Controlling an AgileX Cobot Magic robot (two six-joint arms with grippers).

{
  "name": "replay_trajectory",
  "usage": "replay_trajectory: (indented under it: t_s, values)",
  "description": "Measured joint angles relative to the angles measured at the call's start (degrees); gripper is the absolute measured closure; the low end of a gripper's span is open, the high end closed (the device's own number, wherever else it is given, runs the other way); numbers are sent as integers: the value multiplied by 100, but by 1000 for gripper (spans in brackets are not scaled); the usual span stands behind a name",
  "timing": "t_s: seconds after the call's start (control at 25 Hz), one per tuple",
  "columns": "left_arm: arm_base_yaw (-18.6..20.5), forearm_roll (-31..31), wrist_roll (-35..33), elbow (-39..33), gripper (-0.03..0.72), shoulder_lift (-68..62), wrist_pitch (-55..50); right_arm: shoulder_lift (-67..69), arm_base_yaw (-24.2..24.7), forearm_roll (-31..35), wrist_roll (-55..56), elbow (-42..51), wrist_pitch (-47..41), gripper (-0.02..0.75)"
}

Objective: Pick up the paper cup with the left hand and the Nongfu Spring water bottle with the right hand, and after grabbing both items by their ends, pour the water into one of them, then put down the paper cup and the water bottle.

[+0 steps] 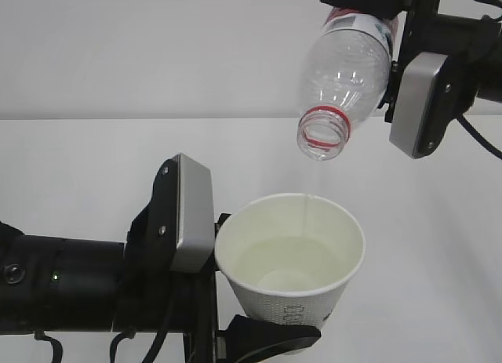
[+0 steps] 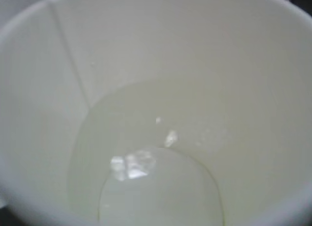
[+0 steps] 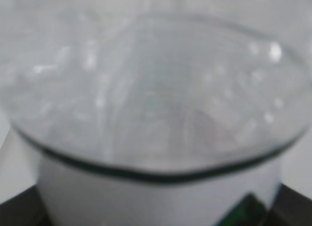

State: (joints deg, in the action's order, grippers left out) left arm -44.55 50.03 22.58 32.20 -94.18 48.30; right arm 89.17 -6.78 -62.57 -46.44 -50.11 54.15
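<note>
Two robot arms are working over a white table. Near the table's front edge, the left hand is gripping the paper cup by its lower end, its jaws spread fairly wide around the cup. The cup is sitting upright and partly filled with the water. At the upper right, the right hand is clamping the Nongfu Spring water bottle by its labelled base end, jaws similarly wide. The bottle is tilting mouth-down above the cup, apart from it, and no stream can be seen falling from its red-ringed neck to the cup.
</note>
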Motion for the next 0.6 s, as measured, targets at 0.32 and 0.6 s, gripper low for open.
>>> replay_trajectory:
  t_s: [0.32,0.6]
  values:
    - [0,-27,0,0,148,0,0,0,0,0,0,0,0,208]
    - [0,-141,0,0,148,0,-8,0,0,0,0,0,0,208]
